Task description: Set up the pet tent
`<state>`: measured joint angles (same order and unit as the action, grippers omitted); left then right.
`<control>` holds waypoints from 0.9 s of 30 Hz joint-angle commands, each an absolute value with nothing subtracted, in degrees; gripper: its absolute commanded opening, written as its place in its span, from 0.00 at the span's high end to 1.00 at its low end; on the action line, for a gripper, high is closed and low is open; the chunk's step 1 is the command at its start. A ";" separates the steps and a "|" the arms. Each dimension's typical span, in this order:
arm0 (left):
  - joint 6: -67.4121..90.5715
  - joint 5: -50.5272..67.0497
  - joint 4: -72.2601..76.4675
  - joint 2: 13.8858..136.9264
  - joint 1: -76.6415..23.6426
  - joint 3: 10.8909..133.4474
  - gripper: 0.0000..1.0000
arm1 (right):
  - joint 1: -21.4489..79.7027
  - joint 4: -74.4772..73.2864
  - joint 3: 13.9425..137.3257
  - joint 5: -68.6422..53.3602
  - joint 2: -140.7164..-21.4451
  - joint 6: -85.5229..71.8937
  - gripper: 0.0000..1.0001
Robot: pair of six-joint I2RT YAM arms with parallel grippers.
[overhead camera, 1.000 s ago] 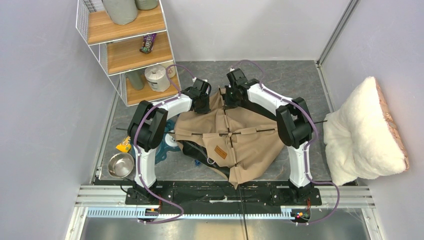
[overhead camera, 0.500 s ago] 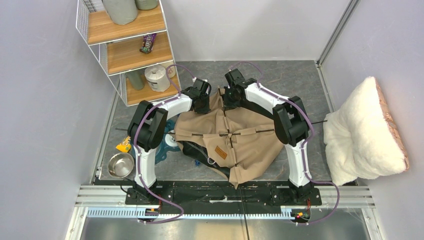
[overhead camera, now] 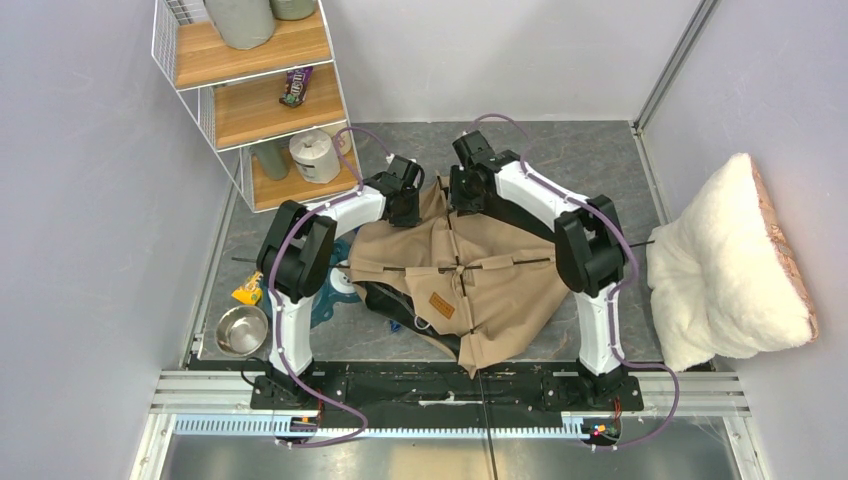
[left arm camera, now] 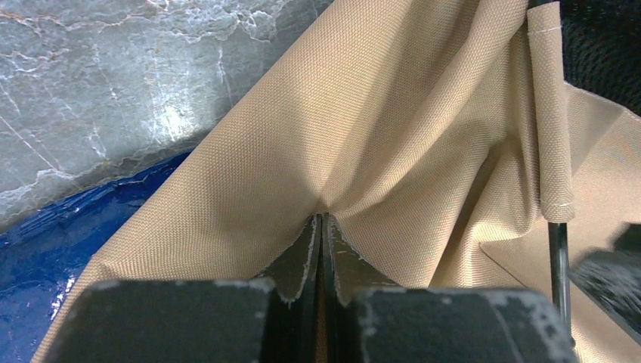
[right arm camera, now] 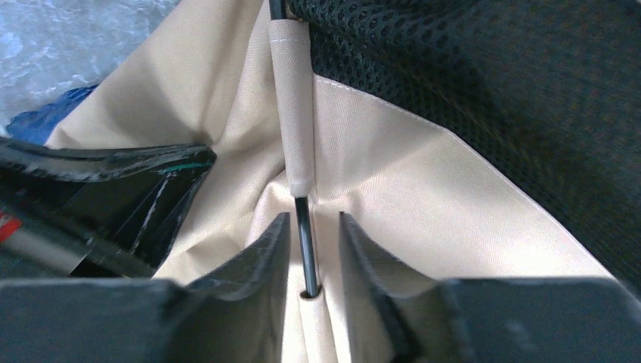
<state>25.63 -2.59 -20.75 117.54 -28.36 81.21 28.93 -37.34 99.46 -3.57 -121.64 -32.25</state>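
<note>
Scant shift at pet tent far edge; setup no further. Left gripper pinched tight on cloth; right gripper slightly parted astride pole.

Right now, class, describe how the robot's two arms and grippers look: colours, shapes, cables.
The left arm and right arm have white links, bulky black joint housings and a looping purple cable each. The left gripper and right gripper have dark, wedge-shaped fingers.
</note>
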 commanded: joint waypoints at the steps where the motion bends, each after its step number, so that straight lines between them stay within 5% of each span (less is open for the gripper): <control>1: 22.27 -5.30 -28.10 118.38 -28.18 83.39 0.88 | 28.52 -38.94 96.86 -1.85 -111.50 -31.73 0.52; 7: 22.28 -4.06 -29.00 115.21 -28.21 86.62 0.74 | 28.56 -41.33 89.43 -3.79 -102.04 -30.77 0.44; 27: 23.34 -2.82 -29.52 101.67 -28.20 87.76 0.35 | 47.31 -38.51 54.95 -9.25 -73.73 -32.39 0.48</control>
<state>24.12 -2.87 -29.15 107.13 -28.32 85.56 43.86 -42.92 58.28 -9.85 -76.42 -29.78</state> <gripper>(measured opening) 0.632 0.534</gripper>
